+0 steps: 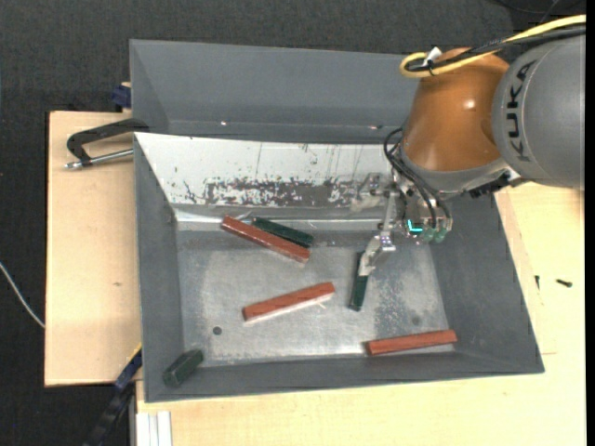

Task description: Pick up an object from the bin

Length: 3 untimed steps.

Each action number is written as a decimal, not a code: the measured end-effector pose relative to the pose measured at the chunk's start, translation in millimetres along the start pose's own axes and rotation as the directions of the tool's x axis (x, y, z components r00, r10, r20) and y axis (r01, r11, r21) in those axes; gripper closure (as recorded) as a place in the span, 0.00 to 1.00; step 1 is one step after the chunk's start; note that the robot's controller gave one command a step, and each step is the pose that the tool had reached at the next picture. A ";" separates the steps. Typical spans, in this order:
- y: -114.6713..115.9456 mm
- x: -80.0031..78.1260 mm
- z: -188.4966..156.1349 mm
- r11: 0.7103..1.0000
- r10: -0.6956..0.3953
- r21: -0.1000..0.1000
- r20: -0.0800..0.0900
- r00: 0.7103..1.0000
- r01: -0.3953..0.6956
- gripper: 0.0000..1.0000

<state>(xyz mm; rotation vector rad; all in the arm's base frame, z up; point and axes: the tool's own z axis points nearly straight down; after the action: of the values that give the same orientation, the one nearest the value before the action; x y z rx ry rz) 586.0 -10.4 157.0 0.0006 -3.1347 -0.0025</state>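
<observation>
while the grey bin (279,86) is sitting amid dark carpet (279,7), gripper (376,255) is hovering right of centre, at a dark-green stick (357,293)'s far end; grip unreadable.

Four loose bars and two small bits, noted by place in frame.

Upper red bar (263,237), centre-left; long, red-brown, slanting down to the right.
Green bar (288,233), dark, just above and right of it; same slant, touching along its length; right ends close together.
Middle red bar (288,302), centre of frame; slants up to the right; pale strip along its lower edge; apart from the upper pair.
Lower red bar (411,343), lower right; almost level, right end slightly higher; well apart from the others.
Dark block (183,367), lower left corner; short, stubby, tilted; alone.
Dark spot (217,332), between block and middle red bar; too small to tell what it is.
</observation>
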 end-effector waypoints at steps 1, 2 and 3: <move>-0.1 -1.9 -4.7 1.000 0.000 0.000 0.009 1.000 0.000 0.00; 76.0 19.0 51.0 0.997 -0.075 0.001 0.010 0.997 0.075 0.00; 104.3 20.7 52.8 0.961 -0.275 0.002 0.012 0.961 0.275 0.00</move>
<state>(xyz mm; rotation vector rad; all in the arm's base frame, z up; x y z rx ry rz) 564.9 93.9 104.5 0.4373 -3.1162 -0.0031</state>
